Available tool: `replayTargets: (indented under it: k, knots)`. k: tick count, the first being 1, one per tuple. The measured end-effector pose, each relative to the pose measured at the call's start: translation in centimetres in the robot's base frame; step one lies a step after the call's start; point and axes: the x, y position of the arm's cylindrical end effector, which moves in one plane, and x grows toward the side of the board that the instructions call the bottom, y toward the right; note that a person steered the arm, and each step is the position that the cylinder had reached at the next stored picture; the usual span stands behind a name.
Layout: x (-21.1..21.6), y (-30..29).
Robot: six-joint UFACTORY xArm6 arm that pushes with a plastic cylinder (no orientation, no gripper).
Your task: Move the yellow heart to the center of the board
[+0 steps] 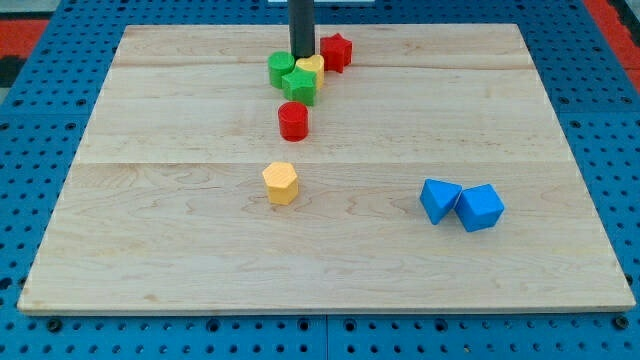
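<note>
The yellow heart (311,67) sits near the view's top, just left of centre, wedged between a green round block (281,68), a green star-shaped block (299,84) and a red star-shaped block (336,51). My tip (301,56) stands at the heart's top-left edge, touching or nearly touching it, between the green round block and the red star. The rod rises out of the view's top.
A red cylinder (293,121) stands just below the cluster. A yellow hexagonal block (281,183) lies near the board's centre. Two blue blocks (440,200) (480,207) touch each other at the right. The wooden board (150,220) lies on a blue perforated table.
</note>
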Motion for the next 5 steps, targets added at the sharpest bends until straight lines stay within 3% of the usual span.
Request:
replayTargets:
  k: [3, 5]
  knots:
    - [5.3, 0.2]
    - [12.5, 0.1]
